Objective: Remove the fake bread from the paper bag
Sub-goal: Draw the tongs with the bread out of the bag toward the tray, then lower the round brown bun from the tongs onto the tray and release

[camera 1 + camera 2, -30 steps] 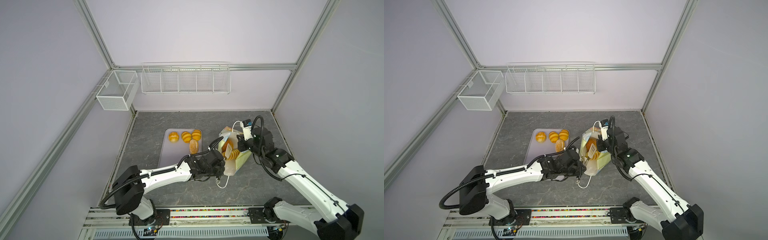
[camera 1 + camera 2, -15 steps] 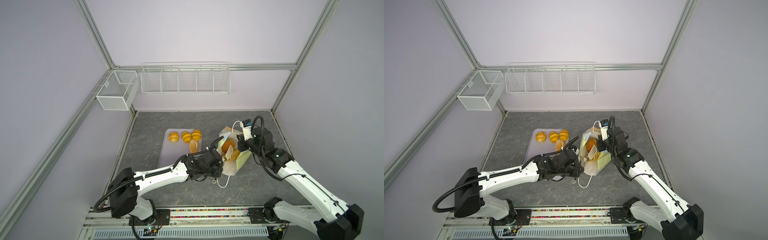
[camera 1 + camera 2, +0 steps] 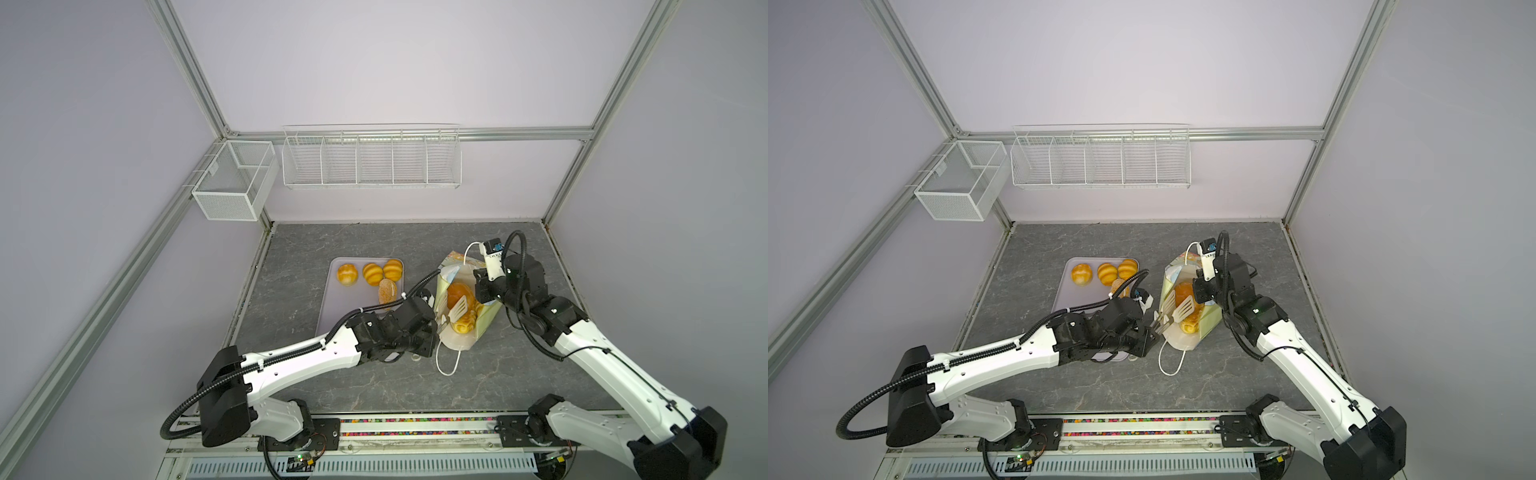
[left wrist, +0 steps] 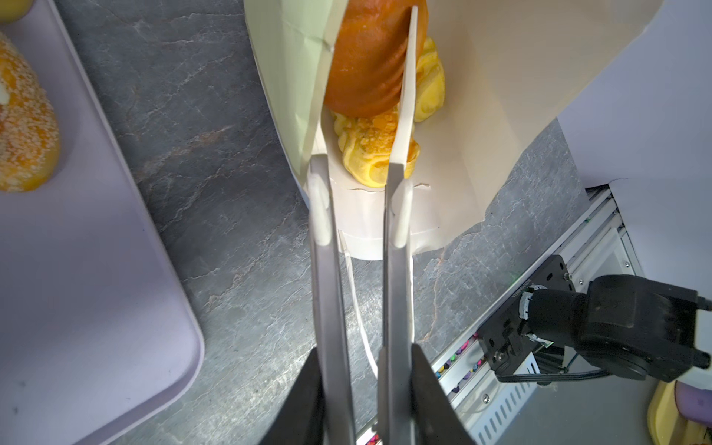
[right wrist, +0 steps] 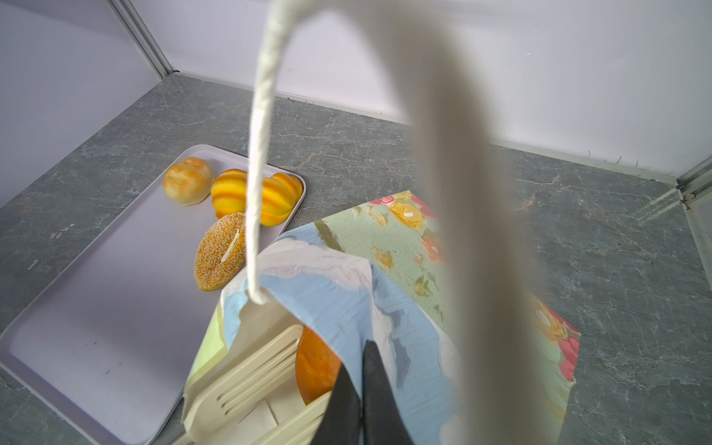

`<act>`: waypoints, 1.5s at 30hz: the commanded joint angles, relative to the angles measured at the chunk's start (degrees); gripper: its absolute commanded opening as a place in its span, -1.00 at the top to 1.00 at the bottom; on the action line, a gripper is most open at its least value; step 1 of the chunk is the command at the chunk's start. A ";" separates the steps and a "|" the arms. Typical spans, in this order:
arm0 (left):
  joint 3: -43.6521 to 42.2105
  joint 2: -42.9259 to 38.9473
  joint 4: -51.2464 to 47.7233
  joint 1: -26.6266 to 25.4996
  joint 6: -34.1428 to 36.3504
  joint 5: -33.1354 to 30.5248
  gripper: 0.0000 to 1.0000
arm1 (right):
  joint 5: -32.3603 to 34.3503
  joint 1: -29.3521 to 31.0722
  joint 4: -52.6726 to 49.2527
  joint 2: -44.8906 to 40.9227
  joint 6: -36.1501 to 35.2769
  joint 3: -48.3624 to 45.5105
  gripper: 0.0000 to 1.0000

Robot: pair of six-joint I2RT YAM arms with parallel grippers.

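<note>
The paper bag [image 3: 487, 323] [image 3: 1209, 327] lies tilted with its mouth toward the tray, and my right gripper [image 3: 482, 287] [image 5: 364, 348] is shut on its printed rim [image 5: 339, 293]. My left gripper [image 3: 432, 329] [image 4: 364, 356] is shut on metal tongs [image 3: 456, 309] [image 4: 331, 277]. Their cream blades [image 5: 246, 377] reach into the bag on either side of a brown bun [image 3: 457, 293] [image 4: 366, 57]. A ridged yellow loaf [image 4: 370, 148] lies under it, another [image 4: 432, 88] beside it. Three golden buns [image 3: 372, 272] and a speckled oval [image 3: 387, 291] rest on the tray.
The lilac tray [image 3: 338, 309] [image 5: 96, 289] lies left of the bag. One cord handle [image 3: 446, 368] trails on the grey table, the other [image 5: 262, 115] loops up in front of the right wrist camera. Wire baskets [image 3: 372, 164] hang on the back wall.
My left arm has shifted a little to the left and the tong blades have drawn closer together inside the bag. The right gripper and the bag have stayed put.
</note>
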 commanded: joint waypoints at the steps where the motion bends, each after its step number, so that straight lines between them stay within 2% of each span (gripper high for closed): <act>1: -0.53 -1.58 -0.12 0.09 2.23 -1.07 0.60 | 0.39 0.37 -1.18 0.71 -0.89 0.75 0.87; 7: -2.09 -3.94 2.49 0.16 2.54 -1.93 0.91 | 0.73 0.46 -1.53 0.67 -0.93 0.91 0.87; 10: -2.97 -6.15 2.51 0.14 3.22 -2.37 0.99 | 1.27 0.46 -1.75 0.71 -0.73 1.16 0.87; 18: -4.86 -12.93 0.59 0.09 6.62 0.78 1.00 | 3.22 0.40 -2.94 2.17 0.87 2.94 0.87; 23: -6.15 -17.37 -1.47 0.10 6.67 -0.43 1.00 | 3.00 0.41 -2.77 2.64 1.49 3.20 0.87; 32: -7.40 -28.31 -4.96 0.13 5.90 -5.54 1.00 | 4.30 0.46 -3.55 3.41 1.90 4.25 0.87; 37: -6.30 -35.08 -12.02 0.13 3.56 -10.40 1.00 | 5.12 0.42 -3.73 3.95 1.75 4.94 0.87; 41: -4.51 -40.26 -21.27 0.35 -1.21 -16.76 1.00 | 5.21 0.38 -3.65 4.36 1.57 5.27 0.87; 45: -3.62 -43.41 -32.70 1.64 -9.62 -23.11 1.00 | 4.80 0.38 -3.47 4.39 1.70 5.23 0.87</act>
